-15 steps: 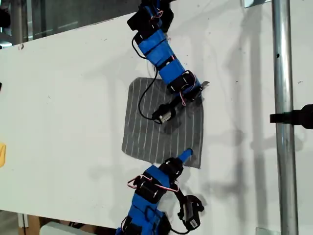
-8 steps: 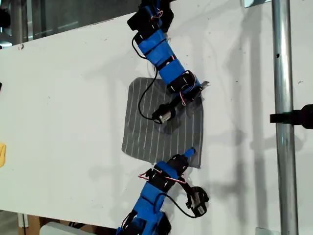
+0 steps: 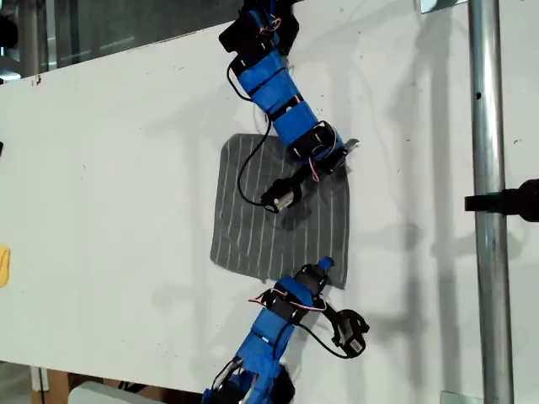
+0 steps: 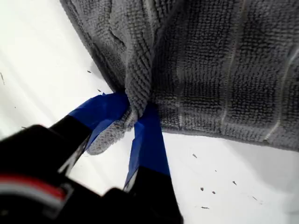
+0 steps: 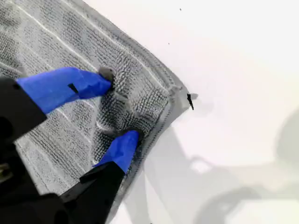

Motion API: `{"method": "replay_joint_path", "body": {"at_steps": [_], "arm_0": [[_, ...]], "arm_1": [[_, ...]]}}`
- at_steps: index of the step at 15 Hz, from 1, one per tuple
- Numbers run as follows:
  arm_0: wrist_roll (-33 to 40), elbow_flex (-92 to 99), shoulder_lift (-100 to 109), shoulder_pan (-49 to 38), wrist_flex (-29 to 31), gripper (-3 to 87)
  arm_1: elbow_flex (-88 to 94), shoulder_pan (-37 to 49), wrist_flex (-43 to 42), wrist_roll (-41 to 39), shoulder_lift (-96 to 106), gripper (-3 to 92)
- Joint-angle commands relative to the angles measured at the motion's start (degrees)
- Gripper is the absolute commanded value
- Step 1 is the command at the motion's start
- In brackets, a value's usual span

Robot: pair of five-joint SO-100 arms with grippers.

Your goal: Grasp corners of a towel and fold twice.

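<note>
Clamped tight between the blue jaws of my first gripper (image 4: 135, 114): a bunched pinch of the towel's (image 4: 224, 70) hemmed edge, a small rounded tab of cloth poking out behind the jaws toward the wrist. Beyond the jaws, grey striped cloth spreading away from the pinch, creased into a ridge just above it; beneath and beside the jaws, the white table (image 4: 37, 70). For my second gripper (image 5: 119, 105), jaws partly spread, not closed on anything, both fingertips (image 5: 105, 75) pressed down onto the towel with a low pucker of cloth between them. Just past the tips, one of the corners (image 5: 175, 95), lying flat, beside a small black mark (image 5: 190, 100) on the table. In the exterior view, an arm (image 3: 282, 93) and another arm (image 3: 269, 328) reaching to neighbouring corners.
</note>
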Motion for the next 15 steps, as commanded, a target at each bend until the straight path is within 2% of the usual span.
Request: {"method": "replay_joint_path", "body": {"at_steps": [1,4,5,6,7,8,9,10,11,13,15], "arm_0": [[0.53,5.45,3.08,0.62,-7.38,-2.8],[2.72,18.98,15.38,0.53,-21.01,-2.8],[2.9,20.3,18.37,0.44,-21.01,-2.8],[3.43,19.78,20.04,0.44,-18.46,-2.8],[3.69,18.28,21.27,0.26,-14.41,-2.7],[4.31,13.97,22.76,0.44,-6.77,3.4],[3.6,5.54,23.55,0.79,5.98,17.1],[3.08,-4.66,22.94,1.32,18.37,25.3],[2.2,-11.95,22.24,1.58,27.25,28.3],[2.55,-17.14,22.85,2.02,33.49,30.9],[2.55,-18.19,22.59,2.81,34.89,31.5]], "arm_1": [[-0.18,0.62,0.7,0.35,3.96,-0.2],[-0.18,0.79,0.88,0.35,4.48,-0.2],[-0.18,0.79,0.88,0.35,4.83,-0.2],[-0.18,0.88,0.88,0.35,5.01,-0.2],[-0.09,0.97,0.88,0.35,5.01,-0.2],[0.09,0.97,0.88,0.35,5.01,-0.2],[0.18,1.05,0.88,0.35,5.01,-0.2],[0.35,1.05,0.7,0.35,5.01,-0.2],[0.35,1.14,0.44,0.35,5.01,-0.2],[0.35,1.32,0.26,0.09,5.01,-0.2],[0.35,1.32,0.09,0.0,5.01,-0.2]]}}
